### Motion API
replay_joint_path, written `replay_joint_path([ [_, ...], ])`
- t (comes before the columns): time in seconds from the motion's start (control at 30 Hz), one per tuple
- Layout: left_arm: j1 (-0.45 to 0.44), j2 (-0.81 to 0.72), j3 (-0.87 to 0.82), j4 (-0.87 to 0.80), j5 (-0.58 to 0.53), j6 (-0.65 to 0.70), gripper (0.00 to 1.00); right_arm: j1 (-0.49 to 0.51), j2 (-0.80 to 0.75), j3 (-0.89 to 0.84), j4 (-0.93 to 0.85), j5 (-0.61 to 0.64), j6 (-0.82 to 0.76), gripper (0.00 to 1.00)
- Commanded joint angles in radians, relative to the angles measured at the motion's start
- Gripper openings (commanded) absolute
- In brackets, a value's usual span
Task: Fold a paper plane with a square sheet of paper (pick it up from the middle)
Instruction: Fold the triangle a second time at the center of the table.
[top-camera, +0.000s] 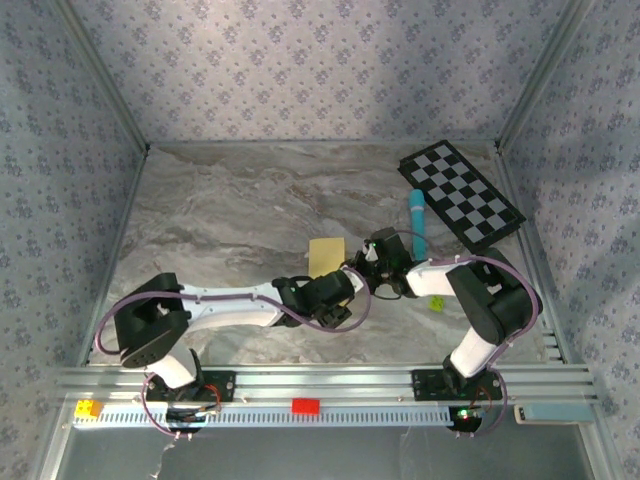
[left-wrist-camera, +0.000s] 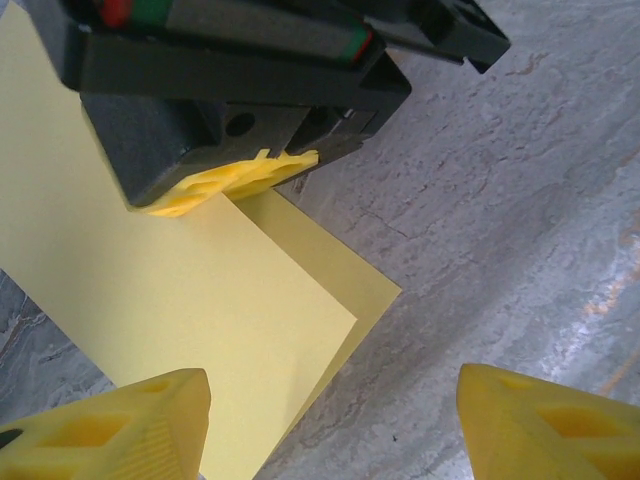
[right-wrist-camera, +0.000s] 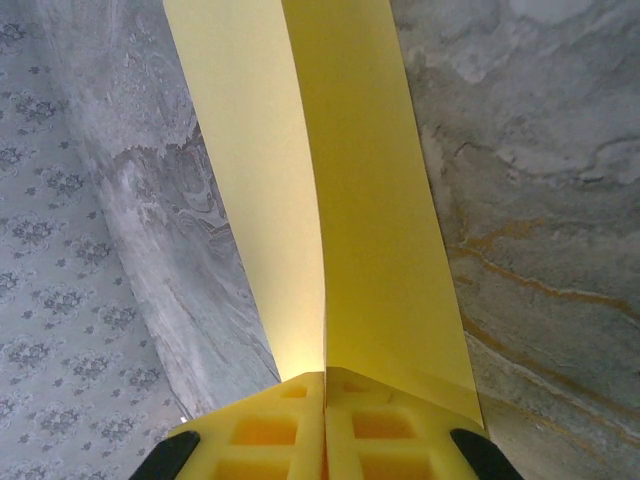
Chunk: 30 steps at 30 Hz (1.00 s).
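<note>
The square sheet of paper (top-camera: 326, 254) is plain yellow and folded over into two layers, near the middle of the table. In the right wrist view the paper (right-wrist-camera: 340, 200) rises away from my right gripper (right-wrist-camera: 325, 388), which is shut on its near edge, the two flaps parting along a crease. The left wrist view has that right gripper (left-wrist-camera: 228, 182) clamped on the paper's (left-wrist-camera: 180, 290) far edge. My left gripper (left-wrist-camera: 330, 430) is open just above the table, one finger (left-wrist-camera: 110, 425) over the sheet, the other over bare marble. From above, the left gripper (top-camera: 340, 285) sits just below the paper.
A light-blue marker (top-camera: 416, 222) lies right of the grippers, with a black-and-white checkered board (top-camera: 462, 194) behind it. A tiny yellow-green ball (top-camera: 436, 302) rests by the right arm. Patterned walls close in the marble table (top-camera: 230, 220) on three sides.
</note>
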Motion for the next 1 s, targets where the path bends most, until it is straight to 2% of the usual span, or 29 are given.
replay_joint_path([
  [0.0,-0.007,0.024,0.038,0.004,-0.030,0.025,0.66,-0.007,0.003,0.017,-0.021,-0.016,-0.015,0.08],
  [0.2,-0.008,0.059,0.059,0.010,-0.024,0.033,0.66,-0.013,0.001,0.017,-0.018,-0.022,-0.014,0.09],
  [0.4,-0.008,0.079,0.065,0.013,-0.044,0.047,0.58,-0.016,0.000,0.013,-0.016,-0.023,-0.012,0.09],
  [0.57,-0.008,0.077,0.068,0.025,-0.058,0.052,0.47,-0.018,0.001,0.013,-0.016,-0.027,-0.012,0.09],
  [0.67,-0.008,0.076,0.068,0.027,-0.072,0.050,0.36,-0.018,-0.002,0.014,-0.018,-0.028,-0.011,0.09],
  [0.97,-0.008,0.042,0.045,0.043,-0.083,0.037,0.13,-0.019,-0.008,0.007,-0.021,-0.021,-0.014,0.11],
])
